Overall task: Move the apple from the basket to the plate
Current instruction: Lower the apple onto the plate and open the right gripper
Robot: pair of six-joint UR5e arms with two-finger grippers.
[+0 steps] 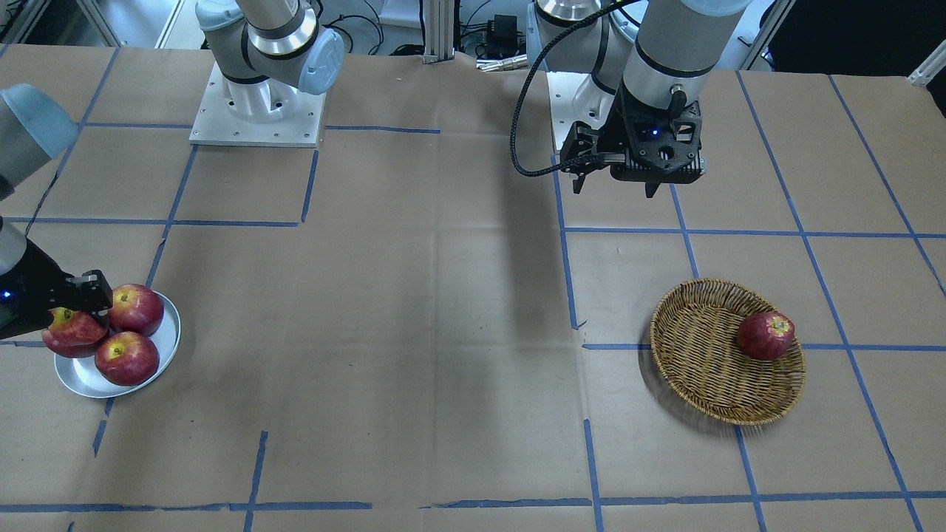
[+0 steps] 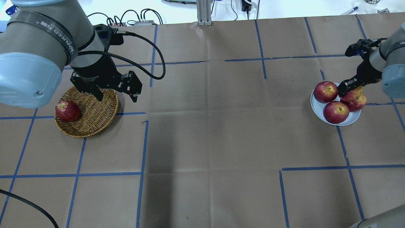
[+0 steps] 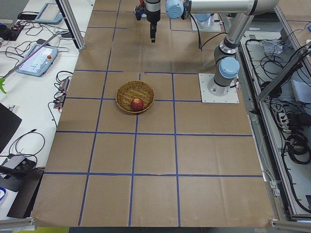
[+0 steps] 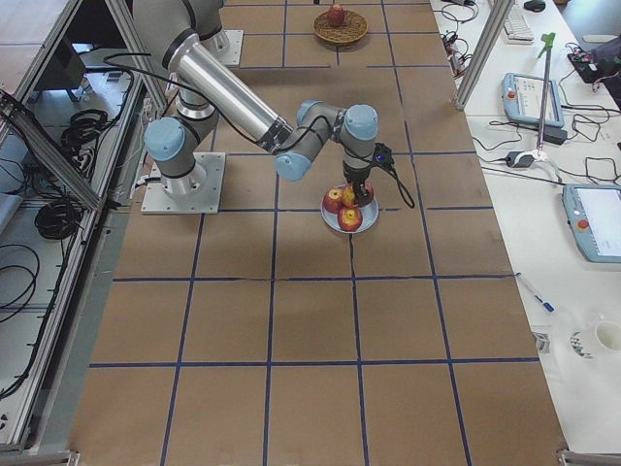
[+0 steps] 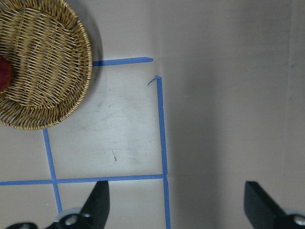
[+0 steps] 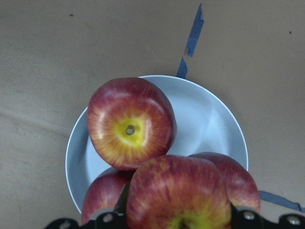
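My right gripper (image 2: 349, 89) is shut on the apple (image 2: 353, 93), a lighter red, yellow-streaked one. It holds the apple just over the far side of the pale plate (image 2: 316, 106), on top of the apples lying there. In the right wrist view the apple (image 6: 177, 193) fills the space between my fingers above the plate (image 6: 212, 121). The wicker basket (image 2: 95, 122) sits at the left with one dark red apple (image 2: 67, 111) in it. My left gripper (image 2: 115, 95) is open and empty, raised beside the basket; its fingers (image 5: 97, 200) stand wide apart.
Three darker red apples lie on the plate: one on the left (image 2: 325, 91), one in front (image 2: 335, 111), and one partly under the held apple (image 2: 359, 104). Brown paper with blue tape lines covers the table (image 2: 208, 142). The arm bases (image 1: 255, 111) stand at the far edge.
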